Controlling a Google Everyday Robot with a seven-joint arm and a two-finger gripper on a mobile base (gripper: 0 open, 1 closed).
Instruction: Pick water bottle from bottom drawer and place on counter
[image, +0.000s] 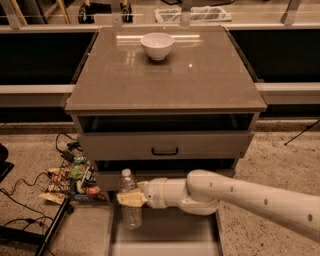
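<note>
While placing is remaining, gripper (131, 199): is clasping the water bottle (132, 217), lower left of centre.
Bottom drawer (170, 235): is lying open beneath.
Counter (210, 80): is waiting above.

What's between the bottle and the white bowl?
Camera view: two upper drawers, then bare counter. The tool grips the water bottle over the bottom drawer.

Bench (200, 85): grey-brown, above claw (127, 199).
Bowl (157, 45): on bench, well beyond claw.
Claw: below bench front, clamped on water bottle (131, 217).
</note>
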